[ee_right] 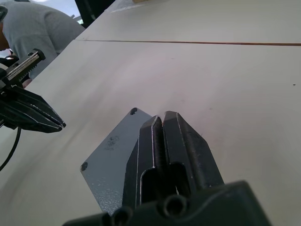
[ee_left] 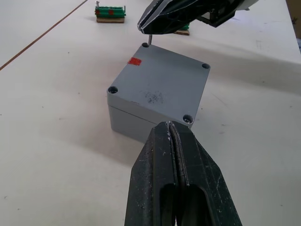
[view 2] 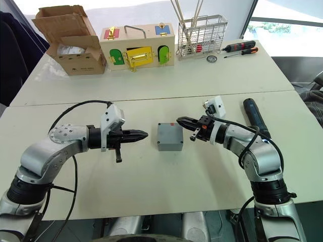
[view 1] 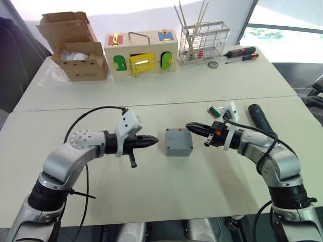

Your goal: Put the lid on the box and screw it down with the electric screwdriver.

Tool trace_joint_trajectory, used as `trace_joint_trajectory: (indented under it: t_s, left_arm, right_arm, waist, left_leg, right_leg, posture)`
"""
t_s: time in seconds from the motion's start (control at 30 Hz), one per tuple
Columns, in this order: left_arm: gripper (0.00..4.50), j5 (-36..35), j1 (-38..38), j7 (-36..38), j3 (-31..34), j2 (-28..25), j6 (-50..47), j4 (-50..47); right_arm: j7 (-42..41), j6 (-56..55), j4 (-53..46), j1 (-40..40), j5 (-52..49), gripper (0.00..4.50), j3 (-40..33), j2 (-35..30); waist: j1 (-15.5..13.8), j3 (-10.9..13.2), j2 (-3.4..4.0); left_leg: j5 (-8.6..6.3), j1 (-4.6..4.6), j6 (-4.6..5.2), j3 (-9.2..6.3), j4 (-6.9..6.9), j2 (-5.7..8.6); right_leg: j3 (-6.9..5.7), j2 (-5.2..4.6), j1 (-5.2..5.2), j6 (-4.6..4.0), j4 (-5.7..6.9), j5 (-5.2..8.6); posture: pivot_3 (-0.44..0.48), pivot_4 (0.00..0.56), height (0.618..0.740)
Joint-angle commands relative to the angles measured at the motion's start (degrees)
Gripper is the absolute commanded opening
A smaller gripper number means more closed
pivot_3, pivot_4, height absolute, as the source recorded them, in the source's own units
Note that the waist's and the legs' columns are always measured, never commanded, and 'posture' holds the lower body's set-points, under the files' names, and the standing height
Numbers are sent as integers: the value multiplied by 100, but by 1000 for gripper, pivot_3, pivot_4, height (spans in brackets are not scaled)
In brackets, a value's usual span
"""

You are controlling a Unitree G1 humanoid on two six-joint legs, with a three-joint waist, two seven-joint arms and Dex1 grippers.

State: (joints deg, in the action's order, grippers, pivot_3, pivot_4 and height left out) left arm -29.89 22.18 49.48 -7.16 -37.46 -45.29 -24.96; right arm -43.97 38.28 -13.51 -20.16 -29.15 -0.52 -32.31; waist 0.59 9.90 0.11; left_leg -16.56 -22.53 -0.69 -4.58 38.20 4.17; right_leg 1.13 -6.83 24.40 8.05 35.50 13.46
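Observation:
The grey box (view 1: 179, 149) stands mid-table with the flat grey lid (ee_left: 160, 84) resting on top, its corner holes showing. My left gripper (view 1: 156, 141) is shut and empty, pointing at the box from its left side, a short gap away. From the other side my right gripper (ee_left: 143, 26) reaches over the lid's far corner, shut on a small metal screw (ee_left: 149, 40) that hangs just above a corner hole. The black and dark-blue electric screwdriver (view 1: 260, 118) lies on the table behind my right forearm.
A green connector (view 1: 214, 110) lies near the right gripper. Along the far table stand a cardboard carton (view 1: 75, 50), a wooden latch box (view 1: 141, 53), a wire rack (view 1: 202, 43) and hand screwdrivers (view 1: 241, 53). A person (ee_right: 37, 28) sits beyond the table.

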Motion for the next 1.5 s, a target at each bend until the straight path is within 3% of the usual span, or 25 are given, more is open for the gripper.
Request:
trace_joint_trajectory:
  t_s: [0.03, 0.5, 0.6, 0.77, 0.87, 1.0, 1.2, 1.33, 1.5]
  left_arm:
    - [0, -87, 29, -29, 104, -22, 10, -185]
    - [0, -129, 12, -124, 100, -32, -3, -222]
    - [0, -129, 27, -126, 95, -30, 1, -205]
    - [0, -123, 54, -131, 75, 2, 23, -184]
    - [0, -111, 120, -114, 13, 85, 83, -145]
    - [0, -196, 342, -51, -56, 295, 125, -130]
    - [0, -9, 772, 9, -496, 690, 410, -97]
    - [0, 63, 874, 31, -870, 1109, 657, -145]
    - [0, 384, 810, -58, -1312, 1579, 1083, 44]
  right_arm:
    - [-65, -220, 76, -63, 108, 61, 0, -15]
    - [-205, -454, 396, -111, 358, 61, 248, 40]
    - [-223, -491, 419, -132, 420, 901, 254, 4]
    - [-266, -441, 328, -139, 418, 3447, 167, -97]
    - [-155, -299, 144, -190, 418, 4490, -105, -348]
    - [-155, 438, -99, -472, -172, 4490, -918, -941]
    - [-613, 1287, 830, -656, 292, 4490, -1313, -3246]
    - [-1084, 2028, 1505, -1190, 426, 4490, -663, -4189]
    - [-1764, 3011, 2723, -2287, 994, 4490, 942, -4478]
  waist:
    - [1, 0, 0]
    - [4, 0, 0]
    - [3, 0, 0]
    - [2, 0, 0]
    - [-10, 0, 0]
    - [-26, 1, 0]
    - [-138, 1, -1]
    - [-76, 0, 2]
    - [-2, 0, 2]
  left_leg:
    - [0, 0, 0, 0, 0, 0]
    - [0, 0, 0, 0, 0, 0]
    - [0, 0, -1, 0, 0, 0]
    - [0, 0, -1, 0, 0, 0]
    - [0, 0, -1, 0, 0, 0]
    - [0, -2, 0, 1, 1, 2]
    - [-6, -2, 11, 6, -1, 1]
    - [-19, 2, 33, 23, 3, -2]
    - [-26, 6, 45, 30, 0, -3]
  right_leg:
    - [0, 0, 0, 0, 0, 0]
    - [-1, 0, 0, 0, 0, 0]
    - [0, 0, 0, 0, 0, 0]
    - [0, 0, 0, 0, 0, 0]
    - [0, 0, 0, 0, 0, 0]
    - [1, -2, -1, 0, -2, 0]
    - [-3, -1, -4, 0, -11, 0]
    - [6, -1, -6, 0, -10, 0]
    - [11, -1, -6, 0, -13, 0]
  posture:
    - [0, 150, 734]
    - [0, 150, 734]
    - [0, 150, 734]
    - [0, 150, 734]
    - [0, 150, 734]
    - [0, 150, 734]
    - [0, 150, 734]
    - [0, 150, 734]
    - [0, 150, 734]
